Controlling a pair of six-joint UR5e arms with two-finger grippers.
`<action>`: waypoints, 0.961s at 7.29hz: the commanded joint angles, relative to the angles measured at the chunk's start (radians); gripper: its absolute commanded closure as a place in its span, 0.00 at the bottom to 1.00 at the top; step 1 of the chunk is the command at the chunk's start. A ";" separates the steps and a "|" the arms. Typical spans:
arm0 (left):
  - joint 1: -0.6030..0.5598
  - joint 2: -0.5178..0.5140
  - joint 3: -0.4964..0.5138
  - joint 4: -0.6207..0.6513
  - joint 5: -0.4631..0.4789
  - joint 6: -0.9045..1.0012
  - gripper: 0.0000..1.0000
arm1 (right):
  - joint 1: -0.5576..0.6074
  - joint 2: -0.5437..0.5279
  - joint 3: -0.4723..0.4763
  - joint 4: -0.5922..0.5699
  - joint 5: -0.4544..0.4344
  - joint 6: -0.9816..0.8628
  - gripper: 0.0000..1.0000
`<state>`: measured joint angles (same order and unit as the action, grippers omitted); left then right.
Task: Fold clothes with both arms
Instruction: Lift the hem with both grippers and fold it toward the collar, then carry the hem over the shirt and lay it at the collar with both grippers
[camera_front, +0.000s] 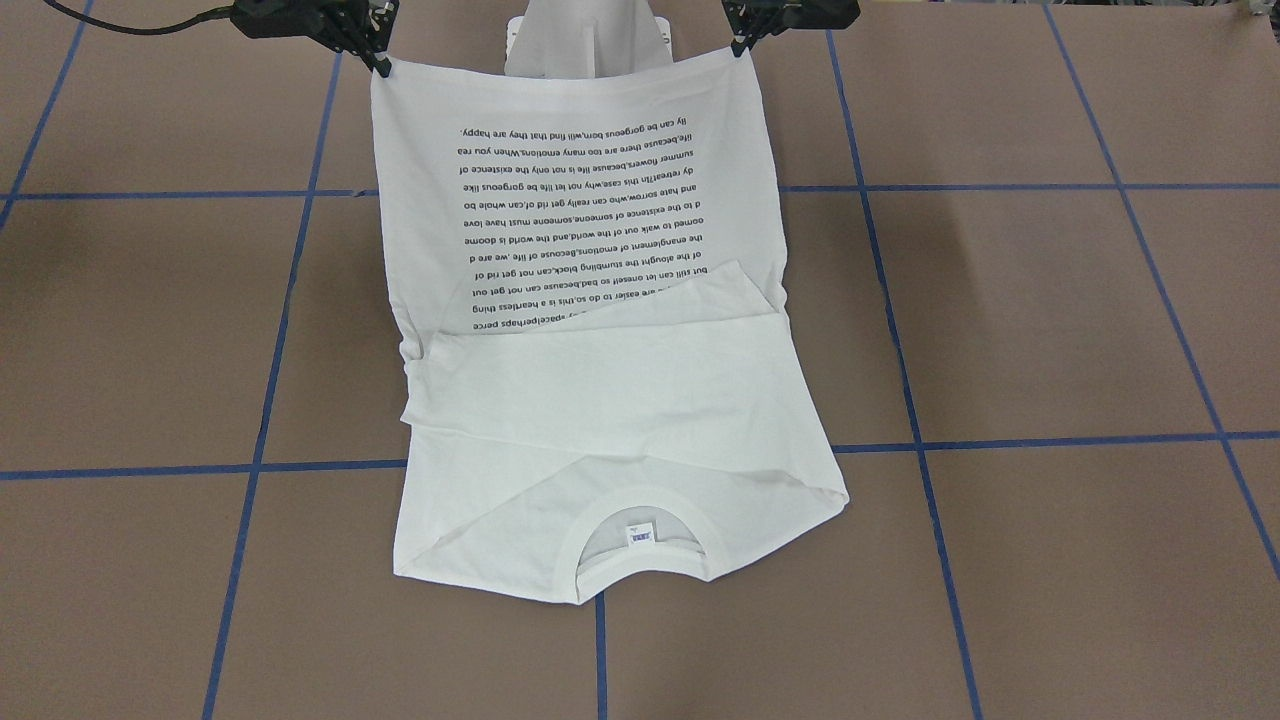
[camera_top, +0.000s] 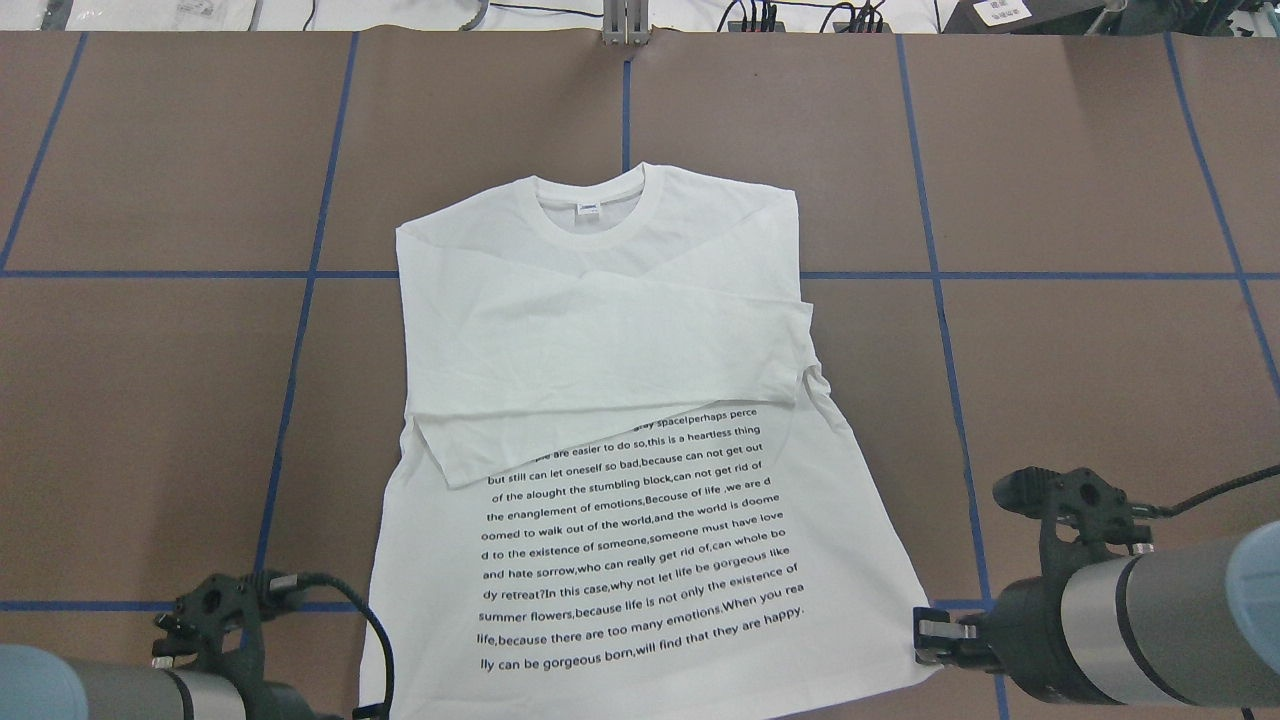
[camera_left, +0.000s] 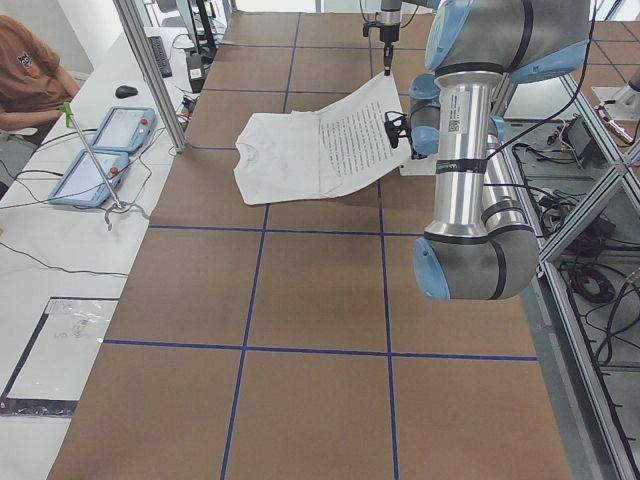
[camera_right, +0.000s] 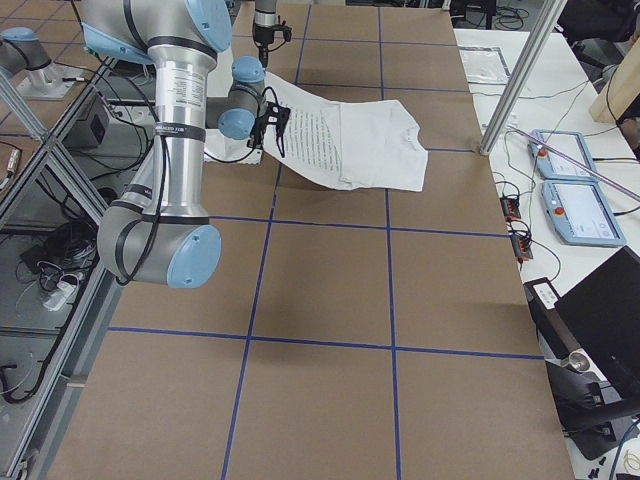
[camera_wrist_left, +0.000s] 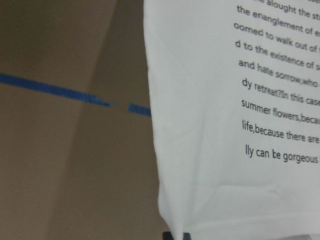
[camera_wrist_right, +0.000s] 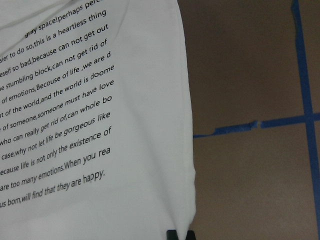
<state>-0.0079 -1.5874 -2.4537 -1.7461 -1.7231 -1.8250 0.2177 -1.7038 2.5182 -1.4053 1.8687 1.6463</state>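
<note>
White cotton T-shirt (camera_top: 640, 560) lies on the brown table (camera_top: 1050, 350). In my overhead view its collar (camera_front: 640, 498) is at 12 o'clock, with the sleeves (camera_top: 620, 340) crossed over the chest and the print facing up. My left gripper (camera_front: 742, 45) is closed on the hem corner at 7 o'clock and my right gripper (camera_front: 380, 65) on the corner at 5 o'clock, holding the hem raised off the table.

Risks, as I judge them:
- Each bite looks shallow, though the wrist views show only fingertip slivers, so a corner may slip free.
- Unequal travel toward 12 o'clock would skew the fold.
- Dragged cloth could dislodge the crossed sleeves.
</note>
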 joint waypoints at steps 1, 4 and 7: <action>0.052 0.006 -0.059 0.014 -0.001 -0.034 1.00 | 0.024 -0.019 0.033 0.000 0.125 0.000 1.00; -0.189 -0.003 -0.059 0.039 -0.077 0.068 1.00 | 0.228 0.072 -0.011 0.002 0.138 -0.112 1.00; -0.462 -0.045 -0.007 0.046 -0.212 0.234 1.00 | 0.443 0.302 -0.226 -0.007 0.234 -0.126 1.00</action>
<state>-0.3458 -1.6092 -2.4929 -1.7051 -1.8725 -1.6614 0.5616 -1.4985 2.3915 -1.4070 2.0536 1.5249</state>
